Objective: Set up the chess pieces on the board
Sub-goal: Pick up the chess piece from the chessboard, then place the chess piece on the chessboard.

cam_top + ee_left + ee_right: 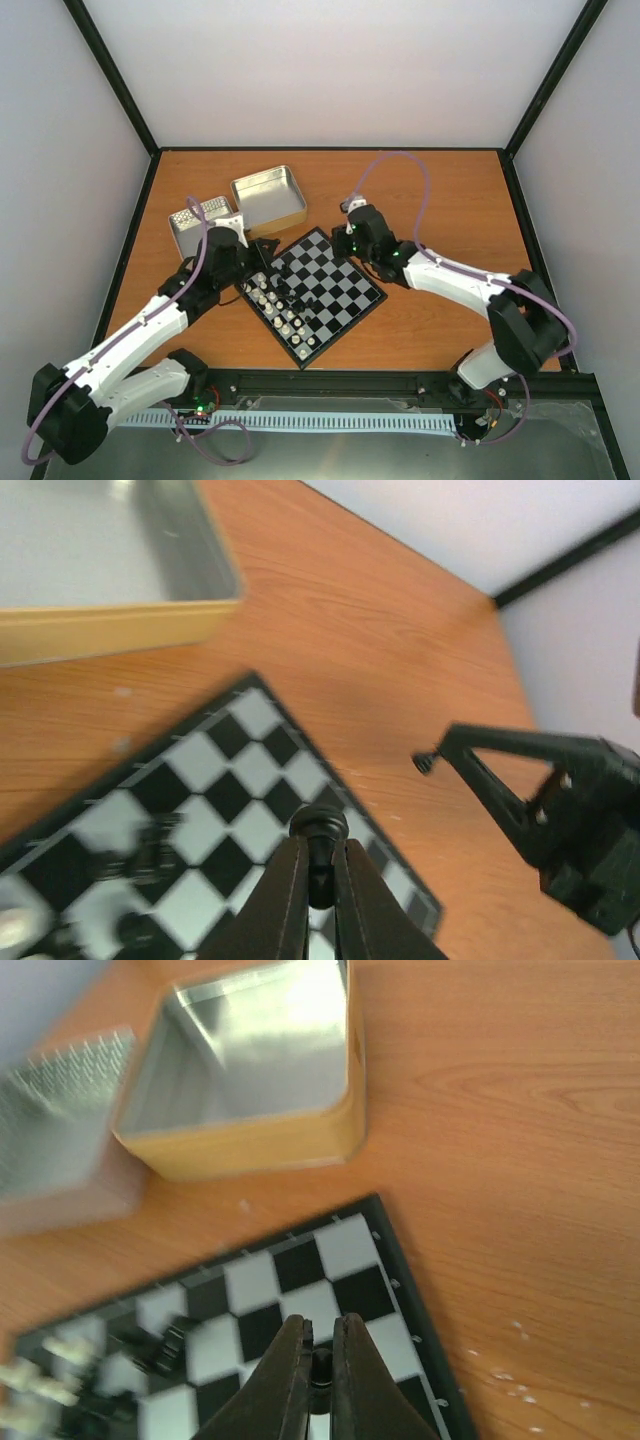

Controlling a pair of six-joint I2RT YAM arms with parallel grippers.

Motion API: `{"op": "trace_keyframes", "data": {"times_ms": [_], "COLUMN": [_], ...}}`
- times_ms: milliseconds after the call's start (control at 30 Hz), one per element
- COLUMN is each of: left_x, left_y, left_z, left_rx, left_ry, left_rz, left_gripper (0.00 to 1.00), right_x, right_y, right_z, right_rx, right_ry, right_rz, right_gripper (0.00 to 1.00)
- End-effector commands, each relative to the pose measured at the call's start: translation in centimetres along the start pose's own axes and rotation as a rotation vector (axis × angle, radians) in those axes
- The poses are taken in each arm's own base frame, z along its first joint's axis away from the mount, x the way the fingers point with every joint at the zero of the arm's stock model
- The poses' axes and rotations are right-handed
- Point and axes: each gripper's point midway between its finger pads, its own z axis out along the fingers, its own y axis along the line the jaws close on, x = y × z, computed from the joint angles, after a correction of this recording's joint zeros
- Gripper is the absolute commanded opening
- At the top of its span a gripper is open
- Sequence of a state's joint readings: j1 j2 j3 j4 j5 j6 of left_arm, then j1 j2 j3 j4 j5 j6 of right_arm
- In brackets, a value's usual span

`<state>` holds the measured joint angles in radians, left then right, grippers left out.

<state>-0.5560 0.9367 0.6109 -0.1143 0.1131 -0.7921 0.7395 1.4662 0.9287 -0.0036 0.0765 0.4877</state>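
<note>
The board [345,290] lies turned like a diamond at the table's middle. Cream pieces [275,305] stand in rows along its near-left side, and a few black pieces [285,272] stand just beyond them. My left gripper [266,252] is over the board's left corner; in the left wrist view it [320,848] is shut on a black pawn [320,825] above the board [235,742]. My right gripper [350,243] is over the far corner; in the right wrist view it [322,1325] is shut on a small black piece [320,1368] above the board [335,1245].
An open gold-sided silver tin [268,198] and a second silver tin [197,222] stand behind the board on the left. The right gripper's black body [565,800] shows in the left wrist view, close to the board's edge. Bare wood lies right of the board.
</note>
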Motion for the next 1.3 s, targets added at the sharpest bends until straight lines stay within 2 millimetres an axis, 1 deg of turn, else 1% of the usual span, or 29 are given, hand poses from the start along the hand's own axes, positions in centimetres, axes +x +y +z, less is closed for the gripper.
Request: {"op": "trace_keyframes", "data": {"times_ms": [0, 33, 100, 200, 400, 433, 467, 533, 600, 767, 967, 1133, 1267], "left_x": [-2.3, -2.9, -4.3, -5.3, -5.1, -5.1, -5.0, -5.0, -5.1, -5.1, -5.0, -4.8, -4.6], "left_y": [5.5, 5.8, 5.6, 4.9, 4.5, 4.5, 4.6, 4.6, 4.6, 4.4, 4.4, 4.4, 4.3], "left_z": [-3.5, -4.2, -5.4, -6.3, -6.1, -6.1, -6.1, -6.0, -6.0, -6.0, -6.4, -6.3, -6.2], "left_rx": [-0.390, -0.416, -0.422, -0.398, -0.376, -0.373, -0.374, -0.373, -0.374, -0.362, -0.358, -0.354, -0.344], "left_ry": [-0.082, -0.108, -0.158, -0.192, -0.173, -0.170, -0.170, -0.167, -0.165, -0.165, -0.172, -0.165, -0.158], "left_rz": [0.063, 0.064, 0.063, 0.075, 0.079, 0.079, 0.080, 0.082, 0.083, 0.085, 0.092, 0.093, 0.091], "left_gripper": [0.01, 0.01, 0.01, 0.01, 0.01, 0.01, 0.01, 0.01, 0.00, 0.01, 0.01, 0.01, 0.00], "right_x": [2.1, 2.2, 2.5, 3.6, 5.0, 4.9, 5.3, 5.4, 6.1, 6.7, 7.3, 7.1, 7.0], "right_y": [-0.5, 0.1, 1.4, 2.8, 3.9, 4.1, 4.0, 4.3, 4.0, 2.6, 2.4, 1.4, 1.3], "right_z": [2.3, 2.8, 3.9, 5.9, 9.3, 9.9, 10.4, 11.3, 12.2, 13.3, 13.6, 14.0, 14.1], "right_rx": [0.031, -0.003, -0.071, -0.159, -0.234, -0.242, -0.245, -0.255, -0.252, -0.221, -0.235, -0.177, -0.170], "right_ry": [0.057, 0.060, 0.072, 0.117, 0.207, 0.213, 0.228, 0.244, 0.274, 0.312, 0.365, 0.372, 0.369], "right_rz": [-0.370, -0.403, -0.471, -0.561, -0.664, -0.673, -0.676, -0.684, -0.689, -0.707, -0.697, -0.709, -0.707], "right_gripper": [0.03, 0.03, 0.03, 0.03, 0.03, 0.03, 0.03, 0.03, 0.03, 0.03, 0.03, 0.03, 0.06]}}
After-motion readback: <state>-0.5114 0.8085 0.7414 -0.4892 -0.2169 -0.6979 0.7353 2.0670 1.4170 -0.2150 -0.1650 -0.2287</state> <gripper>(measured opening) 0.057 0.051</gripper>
